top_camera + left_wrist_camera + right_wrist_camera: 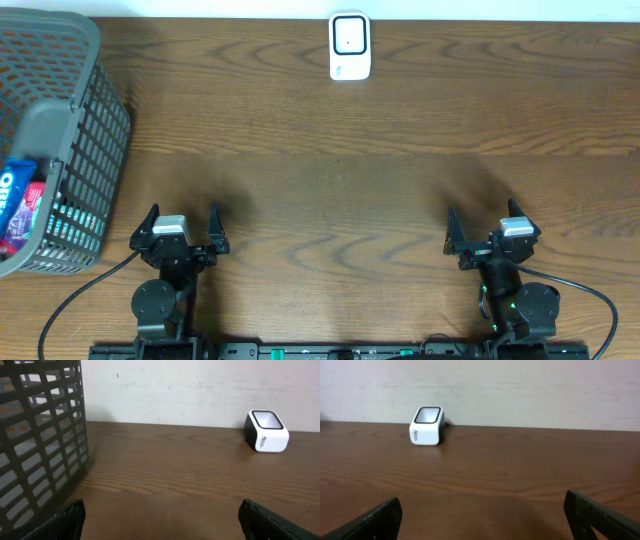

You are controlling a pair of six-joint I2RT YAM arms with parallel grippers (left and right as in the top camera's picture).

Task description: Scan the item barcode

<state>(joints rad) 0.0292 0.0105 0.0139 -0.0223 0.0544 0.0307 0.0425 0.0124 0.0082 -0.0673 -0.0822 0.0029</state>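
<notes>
My dark fingertips [62, 521] fill the bottom corners of each wrist view, spread wide with only the bare wooden table [330, 180] between them. Both my left gripper [184, 214] and my right gripper [483, 224] stand fully open and empty at the near edge. A blue packet [8, 195] and a pinkish-red packet [32, 208] lie side by side inside the grey mesh basket [90, 130] at the far left, to the left of my left gripper, while the white scanner [350, 47] sits at the table's far edge near the middle, well apart from both grippers.
</notes>
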